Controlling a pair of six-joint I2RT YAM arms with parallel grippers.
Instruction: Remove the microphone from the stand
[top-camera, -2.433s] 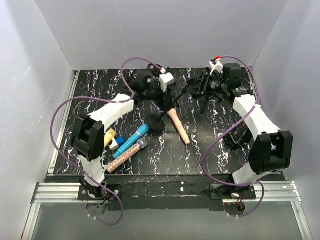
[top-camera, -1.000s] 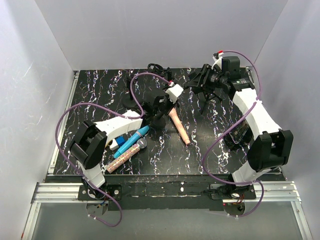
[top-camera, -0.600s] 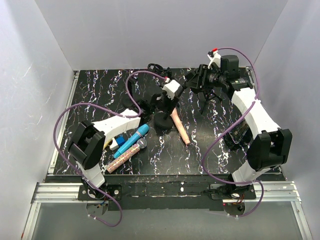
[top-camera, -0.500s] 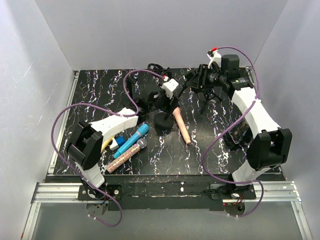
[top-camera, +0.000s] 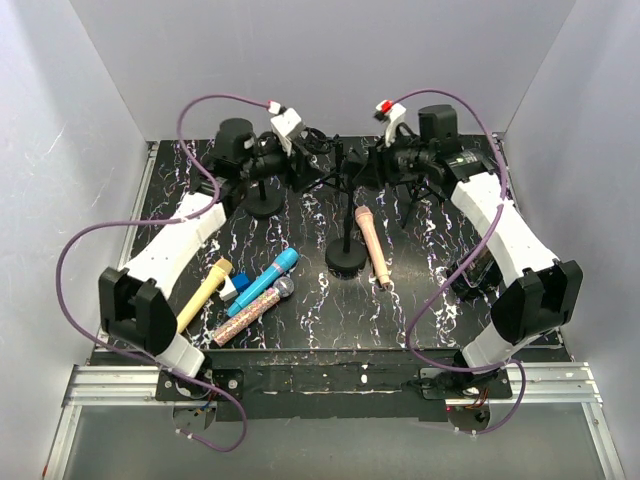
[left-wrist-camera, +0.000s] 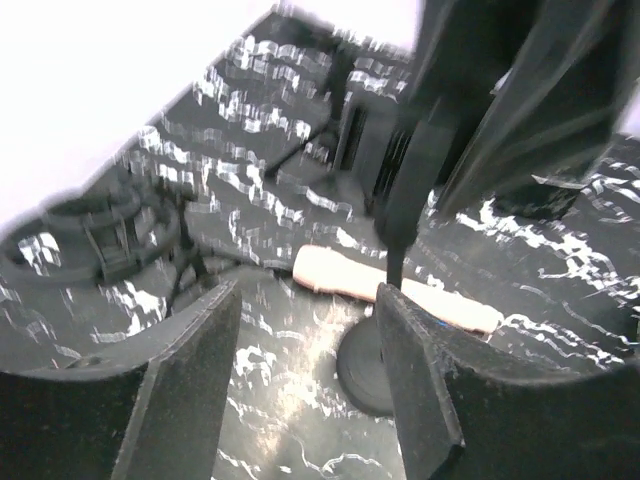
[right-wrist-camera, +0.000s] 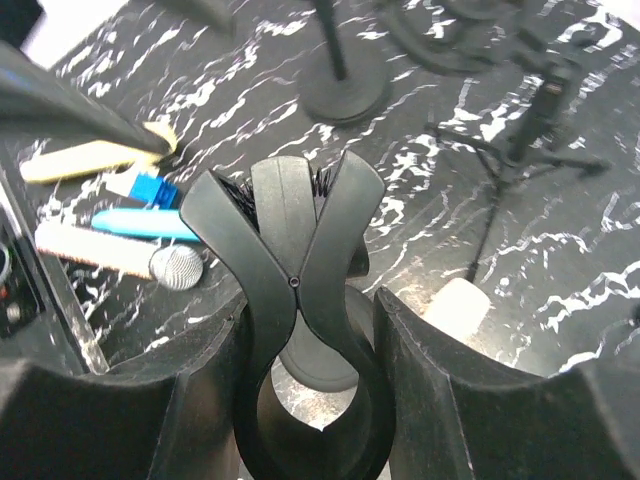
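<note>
Removal looks done, so retreat is the step in hand. Left tool (left-wrist-camera: 305, 330) hangs open and empty above the desk (top-camera: 310, 310), its arm stretched far forward and bent in toward centre. Centre stage, the stand (top-camera: 346, 260) is upright, and the pink microphone (top-camera: 372, 245) lies flat just right of its base — off the stand. Right tool (right-wrist-camera: 300, 330) is clamped on the stand's bare clip (right-wrist-camera: 298, 230), arm reaching in from the right, wrist turned leftward. Next call, I'd say: ease that grip off without tipping the stand — gently.
</note>
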